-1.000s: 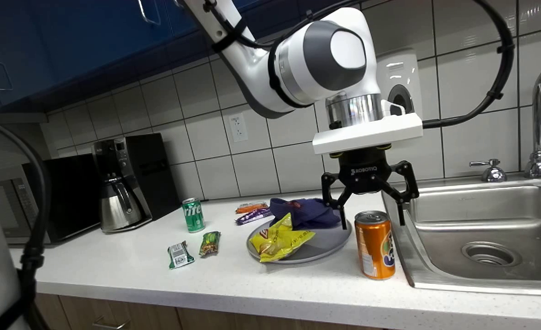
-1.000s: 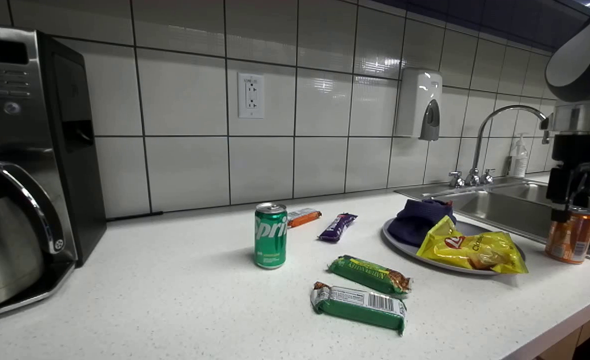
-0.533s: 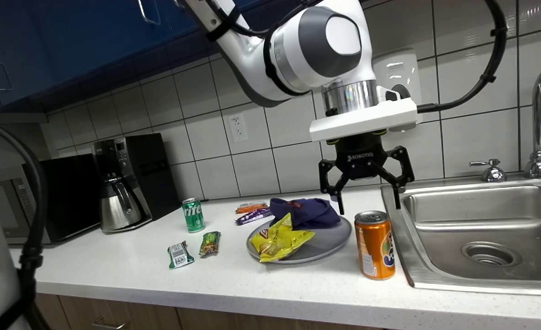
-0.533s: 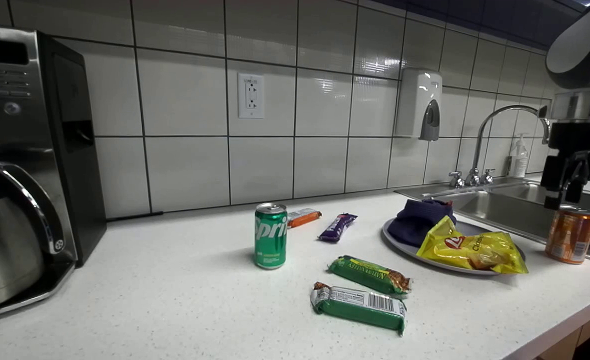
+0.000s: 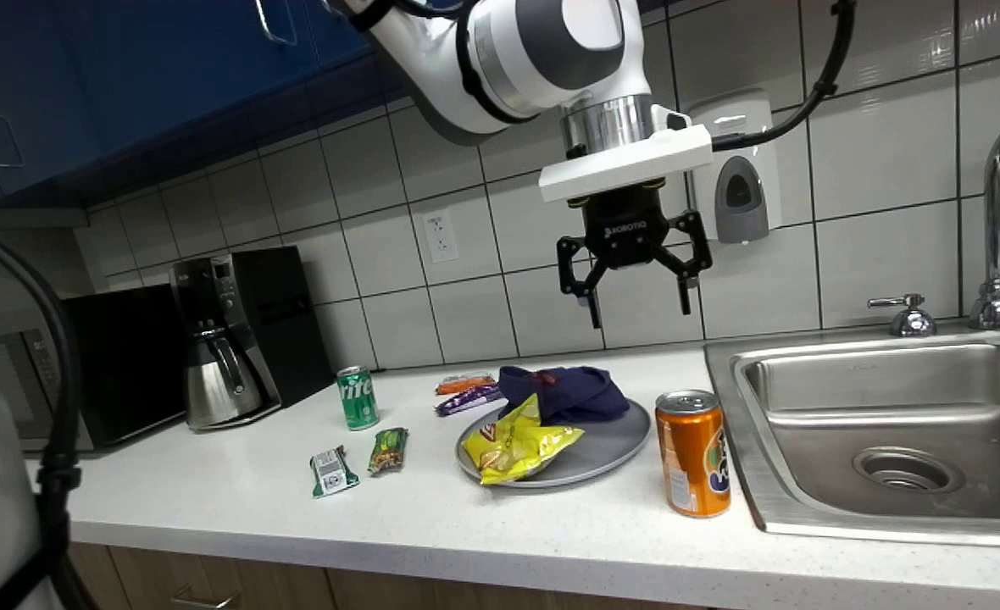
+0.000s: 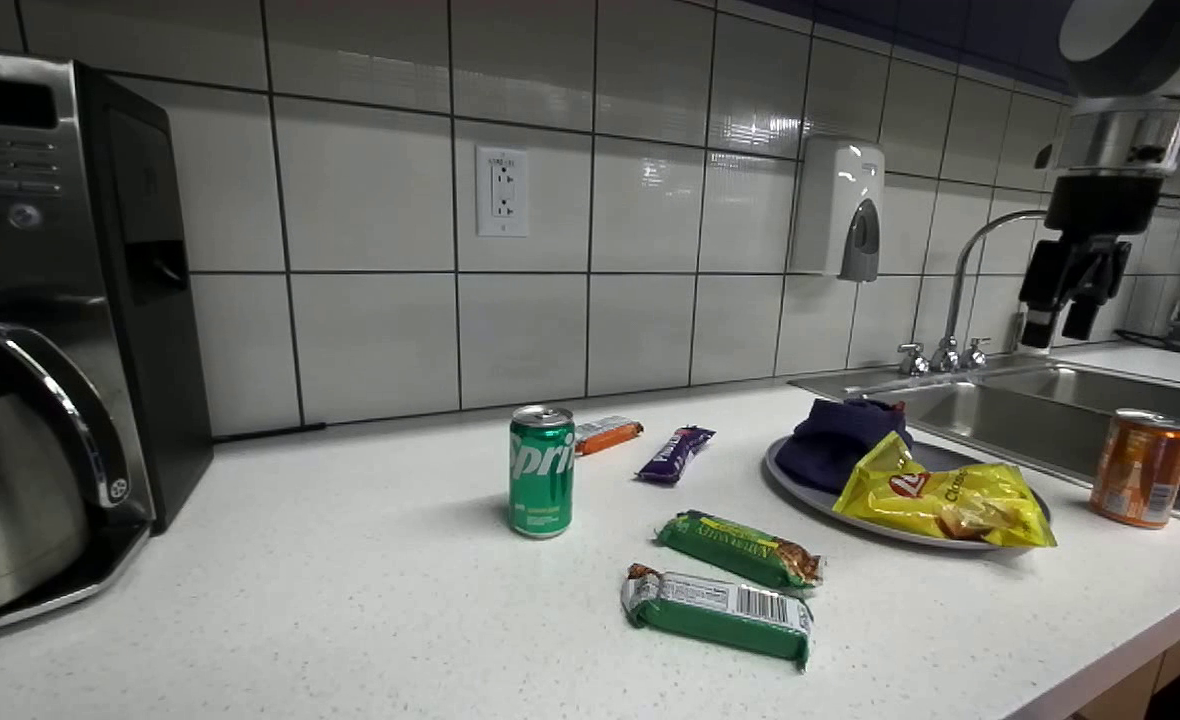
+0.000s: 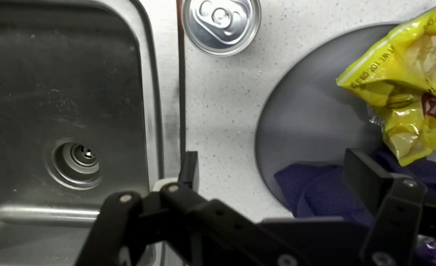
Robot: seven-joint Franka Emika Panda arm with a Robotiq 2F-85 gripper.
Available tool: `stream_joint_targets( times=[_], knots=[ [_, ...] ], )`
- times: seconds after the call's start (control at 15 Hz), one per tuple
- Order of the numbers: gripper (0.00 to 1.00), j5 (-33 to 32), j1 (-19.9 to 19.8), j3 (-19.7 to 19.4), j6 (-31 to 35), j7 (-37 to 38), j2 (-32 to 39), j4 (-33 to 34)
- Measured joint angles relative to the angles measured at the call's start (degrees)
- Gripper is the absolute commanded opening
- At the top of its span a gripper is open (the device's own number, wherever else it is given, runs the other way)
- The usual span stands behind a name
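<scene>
1. Wrist view: the fingers (image 7: 365,181), spread wide with nothing between them, hang above the table (image 7: 220,147). One stands over the edge of the sink (image 7: 169,74), its partner over the dark blue cloth (image 7: 314,195). A straight descent from this pose could jam a tip on hard ground; the likely cause would be a span straddling surfaces of unlike height.

2. Dark blue cloth, bunched on the wall side of the grey plate (image 7: 299,122). Its soft folds may slip from a shallow grip; too deep a reach could press a tip against the plate and shift it.

3. Yellow chip bag (image 6: 950,505), on the same plate, jutting past the rim in an exterior view. Brushed sideways, it could slide onto the table, its light, slick film being the cause. Bag and cloth appear to touch.

4. Orange can (image 5: 693,457), upright on the table between plate and sink. A low sideways pass could topple it, owing to its narrow base; the sink's edge is near.

5. Cable (image 5: 836,51), running from the wrist mount (image 5: 627,165) across the soap dispenser (image 5: 741,199) in an exterior view. Slack might snag there; the gap in depth cannot be judged.
</scene>
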Motion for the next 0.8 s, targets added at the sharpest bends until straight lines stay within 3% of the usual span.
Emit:
stream_joint_targets(
  times=[0.8],
  knots=[
    [1.0, 0.99, 0.62, 0.44, -1.35, 0.05, -0.29, 0.86]
  ],
)
